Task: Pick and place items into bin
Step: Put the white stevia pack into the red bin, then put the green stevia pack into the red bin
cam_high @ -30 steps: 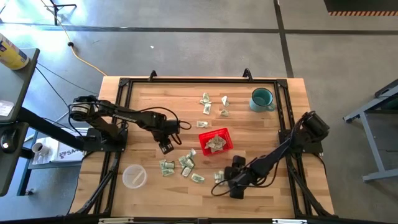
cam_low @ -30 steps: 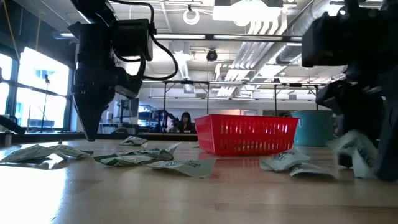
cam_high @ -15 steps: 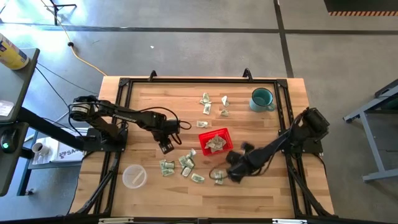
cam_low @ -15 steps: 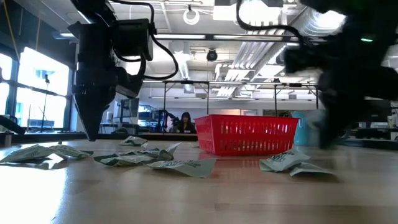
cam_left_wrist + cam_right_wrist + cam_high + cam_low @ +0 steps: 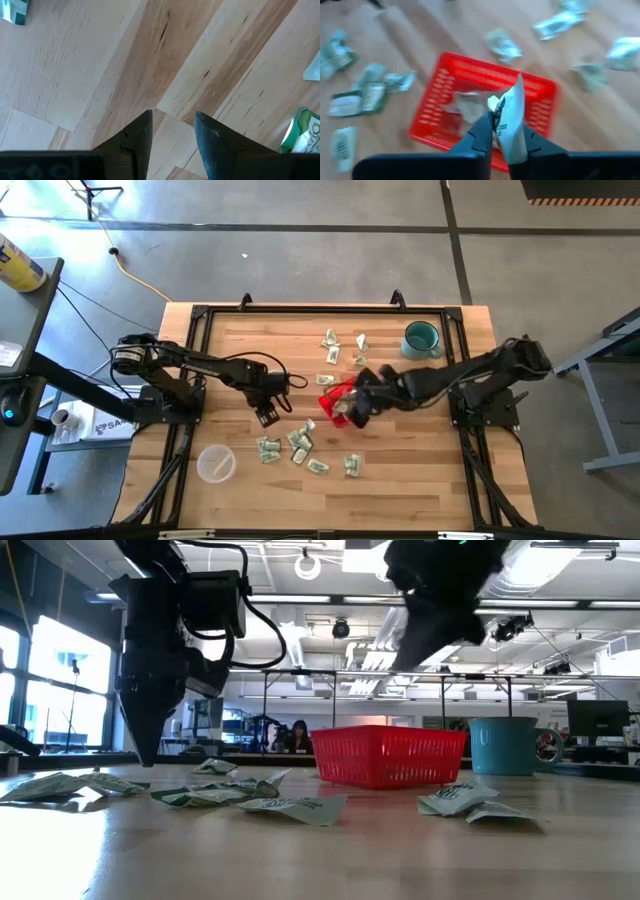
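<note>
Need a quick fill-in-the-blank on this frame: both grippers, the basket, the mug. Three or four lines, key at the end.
1. The right gripper holds a packet above the ____ basket.
2. The left gripper has its jaws ____, with nothing between them.
3. The teal ____ stands near the table's far right corner.
4. The clear plastic cup stands on the table near the ____ arm.

Missing words: red; open; mug; left

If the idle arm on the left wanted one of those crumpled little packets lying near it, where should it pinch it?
Probably from straight above, at a raised crease. The packet nearest the left gripper lies almost flat on the table, as the low view shows, so a sideways approach would likely just push it along. Its wrinkles stand slightly proud, giving the open jaws something to close on. Other packets crowd beside it, so aim for its outer edge.
</note>
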### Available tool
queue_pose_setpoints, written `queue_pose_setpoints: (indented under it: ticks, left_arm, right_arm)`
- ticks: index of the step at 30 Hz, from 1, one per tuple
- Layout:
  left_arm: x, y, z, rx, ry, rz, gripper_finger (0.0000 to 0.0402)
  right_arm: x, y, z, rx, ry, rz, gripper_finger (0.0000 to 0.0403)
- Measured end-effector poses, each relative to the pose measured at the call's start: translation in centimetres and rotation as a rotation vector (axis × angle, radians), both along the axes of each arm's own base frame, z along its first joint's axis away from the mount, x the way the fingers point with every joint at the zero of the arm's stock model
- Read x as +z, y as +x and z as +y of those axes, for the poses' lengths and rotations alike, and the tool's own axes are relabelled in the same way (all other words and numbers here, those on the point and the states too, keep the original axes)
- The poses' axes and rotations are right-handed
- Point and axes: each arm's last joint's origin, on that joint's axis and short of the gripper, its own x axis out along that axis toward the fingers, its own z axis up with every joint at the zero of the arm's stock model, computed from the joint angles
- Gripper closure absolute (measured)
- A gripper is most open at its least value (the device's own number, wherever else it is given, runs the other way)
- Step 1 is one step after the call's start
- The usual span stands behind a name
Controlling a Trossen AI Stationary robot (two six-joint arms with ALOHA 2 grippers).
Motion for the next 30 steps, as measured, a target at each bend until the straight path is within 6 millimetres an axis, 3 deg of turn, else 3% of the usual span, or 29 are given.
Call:
queue_pose_setpoints:
  ticks: [5, 8, 11, 16, 20, 25, 30]
  left_arm:
    - [0.0, 0.0, 0.0, 0.001, 0.0, 0.0, 0.0222]
    - [0.0, 0.0, 0.0, 0.017, -0.022, 0.002, 0.0222]
    - [0.5, 0.0, -0.1, 0.038, -0.059, -0.003, 0.0222]
    - [3.9, 0.8, 1.0, 0.068, 0.053, -0.083, 0.0222]
    - [6.2, 1.0, 4.5, 0.156, 0.258, -0.117, 0.0222]
    - [5.1, 0.4, 10.1, 0.222, 0.12, -0.127, 0.0222]
    - [3.8, 0.6, 11.4, 0.251, 0.063, -0.111, 0.0222]
  right_arm:
    - [-2.8, 3.6, -2.6, 0.057, 0.273, -0.055, 0.032]
    - [-4.2, 3.9, -3.3, 0.046, 0.391, -0.002, 0.0277]
    - [-4.4, 3.3, -3.2, 0.035, 0.396, 0.068, 0.0229]
    - [-1.5, 1.2, -2.0, -0.018, 0.211, 0.038, 0.0165]
    - [1.1, -2.0, -1.4, -0.165, 0.059, 0.044, 0.0147]
    - [3.0, -5.2, -1.4, -0.231, 0.043, 0.086, 0.0146]
    - [3.4, -6.0, -1.1, -0.222, 0.038, 0.102, 0.0145]
